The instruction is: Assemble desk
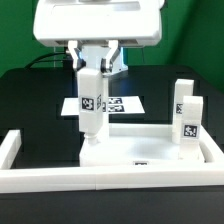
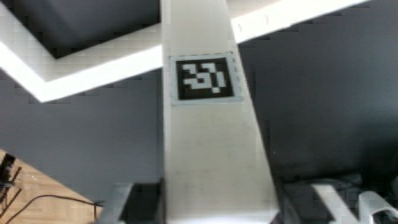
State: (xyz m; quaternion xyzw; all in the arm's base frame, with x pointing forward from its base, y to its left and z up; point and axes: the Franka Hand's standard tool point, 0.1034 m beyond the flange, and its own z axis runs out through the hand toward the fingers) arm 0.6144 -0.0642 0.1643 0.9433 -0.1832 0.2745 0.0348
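The white tray-like tabletop (image 1: 140,152) lies on the black table inside the white border. My gripper (image 1: 90,72) is shut on the upper end of a white square leg (image 1: 90,108) with a tag. It holds the leg upright, with the leg's lower end at the tabletop's corner on the exterior view's left. Two more tagged legs (image 1: 183,100) (image 1: 190,128) stand upright at the tabletop's right side. In the wrist view the held leg (image 2: 205,130) runs down the middle. My gripper (image 2: 214,205) has dark pads (image 2: 139,200) against both of its sides.
Long white border bars (image 1: 110,180) run along the front and both sides of the work area. The marker board (image 1: 118,103) lies flat behind the held leg. A white angled strip (image 2: 71,72) shows beside the leg in the wrist view.
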